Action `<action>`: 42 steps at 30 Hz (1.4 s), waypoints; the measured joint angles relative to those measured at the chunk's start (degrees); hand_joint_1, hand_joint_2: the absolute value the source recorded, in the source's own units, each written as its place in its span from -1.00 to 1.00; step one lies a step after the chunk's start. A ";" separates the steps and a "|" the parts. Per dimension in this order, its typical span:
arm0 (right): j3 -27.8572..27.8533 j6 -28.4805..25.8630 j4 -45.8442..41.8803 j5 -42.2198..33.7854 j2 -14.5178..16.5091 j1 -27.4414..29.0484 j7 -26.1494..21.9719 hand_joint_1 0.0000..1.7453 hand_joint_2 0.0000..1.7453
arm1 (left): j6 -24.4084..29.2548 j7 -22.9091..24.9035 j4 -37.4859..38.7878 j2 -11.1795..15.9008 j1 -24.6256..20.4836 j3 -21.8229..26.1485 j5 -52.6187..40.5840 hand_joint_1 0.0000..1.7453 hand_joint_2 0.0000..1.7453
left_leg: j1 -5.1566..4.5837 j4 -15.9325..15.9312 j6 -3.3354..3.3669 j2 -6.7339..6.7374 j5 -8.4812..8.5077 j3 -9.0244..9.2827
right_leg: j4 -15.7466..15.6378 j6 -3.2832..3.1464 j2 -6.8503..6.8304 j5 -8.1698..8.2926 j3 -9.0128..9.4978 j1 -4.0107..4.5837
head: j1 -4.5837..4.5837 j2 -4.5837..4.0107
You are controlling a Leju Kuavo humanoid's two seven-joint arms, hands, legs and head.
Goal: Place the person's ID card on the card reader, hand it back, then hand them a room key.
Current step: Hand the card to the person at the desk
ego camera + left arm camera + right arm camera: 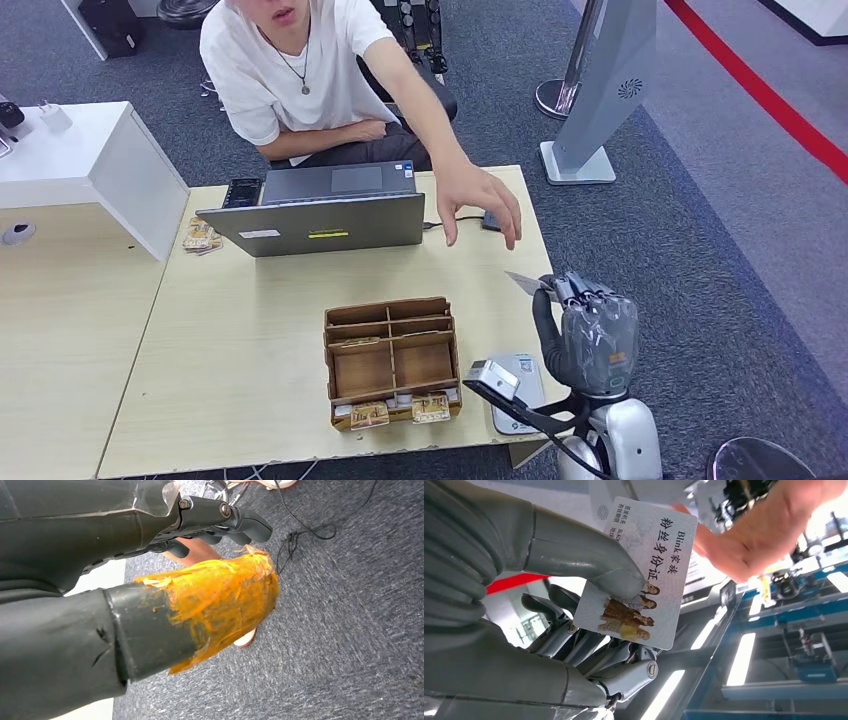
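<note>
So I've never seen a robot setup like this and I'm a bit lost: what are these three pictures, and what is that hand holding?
They are three cameras on one humanoid robot at the same moment. The head view looks down from its body onto a wooden table. The other two sit at its wrists, so they look tilted.

The right hand pinches an ID card between its thumb and fingers; a person's hand reaches toward it. The left hand hangs over grey carpet and holds nothing that I can see; its thumb is wrapped in orange tape.

On the table lie a laptop, a divided cardboard tray with small cards along its front edge, and a white card reader by the robot's arm.
</note>
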 joint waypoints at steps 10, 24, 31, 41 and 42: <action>2.87 0.02 4.36 4.69 -1.21 -8.42 9.23 1.00 1.00 | -0.34 -0.69 0.10 0.00 -0.05 -1.20 0.00 -1.00 -1.00 | 0.00 0.01 0.00 0.03 0.01 0.05 | 0.01 -0.04 0.02 0.03 -0.01 0.00 | -0.02 0.00; 9.70 0.00 9.26 6.15 -4.31 -11.31 17.58 -1.00 1.00 | -0.54 -0.73 0.44 -0.02 -0.06 -1.99 0.02 -1.00 -1.00 | 0.00 0.00 0.00 0.02 0.00 0.03 | 0.01 -0.04 0.02 0.02 -0.04 0.00 | -0.02 0.00; 11.62 0.00 9.69 6.31 -5.28 -11.33 18.28 -1.00 1.00 | -0.63 -0.47 0.44 -0.02 -0.05 -1.99 0.04 -1.00 -1.00 | 0.00 0.00 0.00 0.03 0.00 0.02 | 0.01 -0.04 0.02 0.02 -0.05 0.00 | -0.01 0.00; 13.49 0.00 10.02 -1.02 -6.15 -10.26 13.32 -1.00 1.00 | -0.52 -0.45 0.44 -0.02 -0.05 -1.99 0.21 -1.00 -1.00 | 0.00 0.01 0.00 0.03 0.00 0.03 | 0.01 -0.04 0.02 0.02 -0.05 0.00 | -0.02 0.00; 13.55 0.00 10.04 -2.51 -6.15 -9.87 11.91 -1.00 1.00 | -0.52 -0.44 0.44 -0.02 -0.05 -1.99 0.23 -1.00 -1.00 | 0.00 0.01 0.00 0.03 0.00 0.03 | 0.01 -0.04 0.02 0.02 -0.05 0.00 | -0.02 0.00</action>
